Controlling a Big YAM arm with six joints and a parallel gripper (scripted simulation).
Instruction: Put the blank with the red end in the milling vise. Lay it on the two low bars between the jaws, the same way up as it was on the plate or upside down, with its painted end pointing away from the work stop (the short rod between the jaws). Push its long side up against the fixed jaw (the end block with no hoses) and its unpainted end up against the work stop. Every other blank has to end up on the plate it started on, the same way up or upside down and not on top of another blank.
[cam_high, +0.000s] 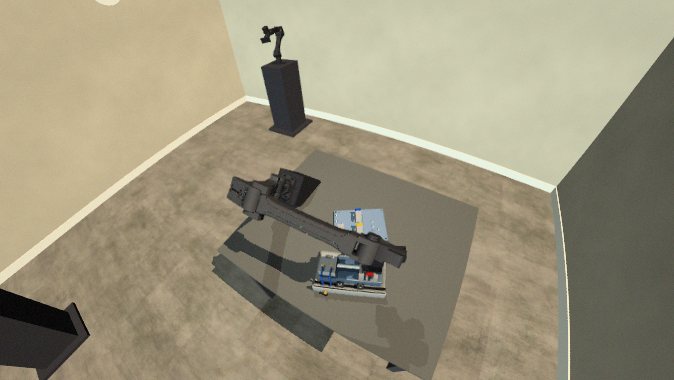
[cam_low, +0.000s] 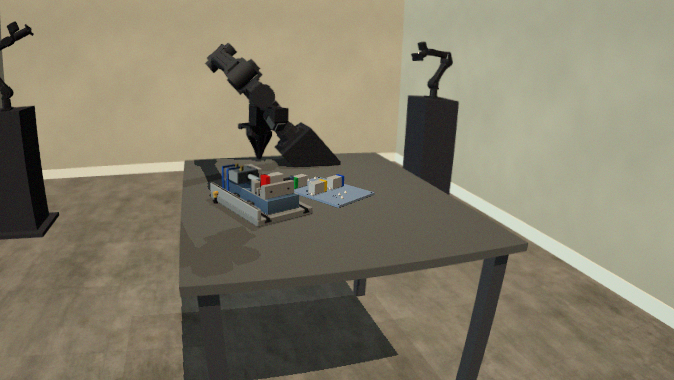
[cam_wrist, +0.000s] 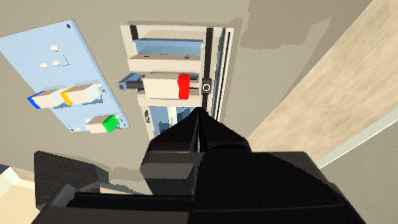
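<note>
My gripper (cam_wrist: 200, 108) hung shut and empty above the milling vise (cam_low: 257, 195) near the bench's far-left corner, its fingers pinched to a point, which I judged suited nudging better than grasping. The red-ended blank (cam_wrist: 167, 85) already lay between the jaws, unpainted end toward the work stop (cam_wrist: 131, 85), though I couldn't tell whether it touched. Three other blanks sat on the plate (cam_wrist: 30, 47) just beside the vise.
</note>
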